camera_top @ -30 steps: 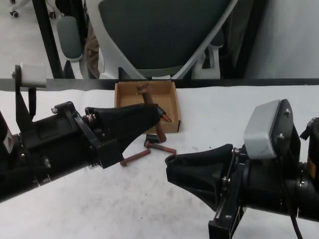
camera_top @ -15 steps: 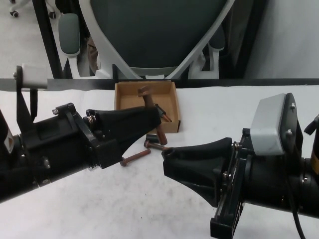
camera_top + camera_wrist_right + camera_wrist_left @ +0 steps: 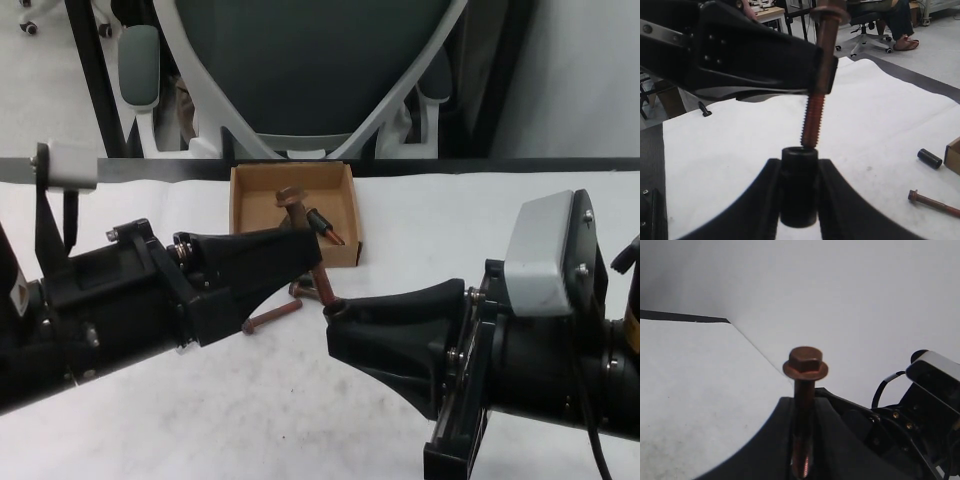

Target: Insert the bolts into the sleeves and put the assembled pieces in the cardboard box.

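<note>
Left fingers (image 3: 775,440) pinch the bolt (image 3: 804,390) upright, thread down; right fingers (image 3: 765,205) clamp the sleeve (image 3: 799,187), newly brought beneath it.

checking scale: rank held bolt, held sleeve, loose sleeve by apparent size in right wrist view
1. held bolt
2. held sleeve
3. loose sleeve, though it lies farther from the camera, so real size unsure

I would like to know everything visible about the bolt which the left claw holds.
The bolt looks like copper-coloured metal, with a hexagonal flanged head and a thread on the lower shank. It stands nearly upright, slightly tilted, head up. The left claw is shut on its shank, below the head. Its threaded tip reaches the mouth of a black sleeve that the right claw holds; whether it has entered cannot be told.
</note>
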Motion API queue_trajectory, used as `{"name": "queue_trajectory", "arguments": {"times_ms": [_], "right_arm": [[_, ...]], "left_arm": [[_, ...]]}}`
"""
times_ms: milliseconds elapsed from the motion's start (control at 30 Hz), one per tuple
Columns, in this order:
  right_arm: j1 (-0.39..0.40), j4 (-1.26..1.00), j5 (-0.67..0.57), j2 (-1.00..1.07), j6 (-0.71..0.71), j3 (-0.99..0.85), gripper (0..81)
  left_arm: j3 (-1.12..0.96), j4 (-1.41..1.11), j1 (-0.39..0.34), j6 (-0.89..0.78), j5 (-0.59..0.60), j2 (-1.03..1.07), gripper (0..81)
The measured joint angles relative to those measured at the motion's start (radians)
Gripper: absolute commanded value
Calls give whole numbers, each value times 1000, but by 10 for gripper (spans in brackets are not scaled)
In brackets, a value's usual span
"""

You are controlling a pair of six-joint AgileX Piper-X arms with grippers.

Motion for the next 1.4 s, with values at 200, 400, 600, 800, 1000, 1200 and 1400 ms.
{"name": "queue_trajectory", "arguments": {"times_ms": [200, 400, 600, 800, 1000, 1200, 1400], "right_arm": [[0, -6, 0, 0, 0, 0, 3], [0, -8, -2, 0, 0, 0, 3], [0, -6, -2, 0, 0, 0, 3], [0, -6, -2, 0, 0, 0, 3], [0, -6, -2, 0, 0, 0, 3], [0, -8, 3, 0, 0, 0, 3], [0, -10, 7, 0, 0, 0, 3]], "left_arm": [[3, -30, 0, -18, 29, 0, 8], [2, -34, 0, -20, 55, 0, 8], [2, -43, 0, -5, 85, 0, 8], [2, -48, 0, 9, 90, 0, 8], [2, -48, 0, 27, 93, 0, 8], [2, -45, 0, 41, 64, 0, 8], [2, -34, 0, 47, 22, 0, 8]]}}
